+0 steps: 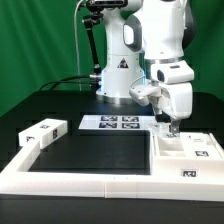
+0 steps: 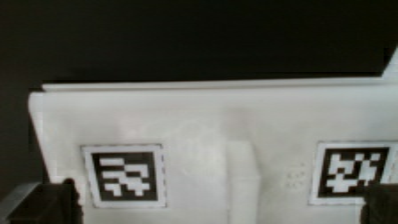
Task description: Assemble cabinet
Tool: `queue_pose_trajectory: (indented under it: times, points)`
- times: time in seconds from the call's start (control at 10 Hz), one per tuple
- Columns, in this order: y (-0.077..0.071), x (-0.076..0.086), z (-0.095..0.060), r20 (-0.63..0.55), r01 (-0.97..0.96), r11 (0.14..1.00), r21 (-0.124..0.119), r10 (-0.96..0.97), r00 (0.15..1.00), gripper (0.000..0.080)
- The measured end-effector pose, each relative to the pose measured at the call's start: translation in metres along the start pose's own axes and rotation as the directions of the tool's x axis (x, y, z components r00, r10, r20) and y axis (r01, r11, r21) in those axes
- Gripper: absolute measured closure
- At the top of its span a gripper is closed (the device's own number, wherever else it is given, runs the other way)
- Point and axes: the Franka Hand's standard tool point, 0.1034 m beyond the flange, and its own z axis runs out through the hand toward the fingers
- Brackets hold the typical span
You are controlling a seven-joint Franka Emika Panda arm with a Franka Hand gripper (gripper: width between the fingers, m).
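White cabinet (image 1: 190, 150) under tool (image 1: 168, 127), wrist-view tags (image 2: 121, 172)

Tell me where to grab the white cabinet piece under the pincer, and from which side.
Probably the raised ridge between its two tags, from straight above: the cabinet lies flat and low with tags facing up, so the ridge is the thin part, and the open pincer hangs over it.

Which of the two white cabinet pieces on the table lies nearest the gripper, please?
The larger block at the exterior view's right, directly beneath the gripper; the small block lies far away at the exterior view's left.
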Motion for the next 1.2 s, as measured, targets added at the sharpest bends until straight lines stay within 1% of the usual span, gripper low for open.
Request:
queue_pose_trajectory:
  times: [0.1,0.2,0.3,0.4,0.5,0.6,0.7,0.8,1.1,1.2]
  points:
    - [-0.0016,-0.0006,0.0024,-0.002,-0.003,1.0,0.005,0.003,1.0,0.0002]
    - [-0.0037,-0.0007,0.0053,-0.005,-0.006,1.0,0.012,0.006,1.0,0.0124]
    - [-0.0048,-0.0004,0.0066,-0.006,-0.007,1.0,0.016,0.007,1.0,0.0272]
    - [-0.0051,-0.0003,0.007,-0.006,-0.008,1.0,0.016,0.008,1.0,0.0272]
    - [-0.0052,-0.0003,0.007,-0.006,-0.01,1.0,0.017,0.01,1.0,0.0466]
    - [-0.0045,-0.0005,0.0067,-0.006,-0.012,1.0,0.016,0.012,1.0,0.0634]
    - [-0.0041,-0.0007,0.0064,-0.005,-0.013,1.0,0.016,0.013,1.0,0.0634]
    - [-0.0041,-0.0007,0.0063,-0.005,-0.014,1.0,0.015,0.014,1.0,0.0732]
    - [-0.0039,-0.0012,0.0055,-0.004,-0.02,1.0,0.016,0.02,1.0,0.0732]
    - [-0.0024,-0.0039,-0.0009,0.009,-0.077,0.997,0.022,0.076,0.997,0.0732]
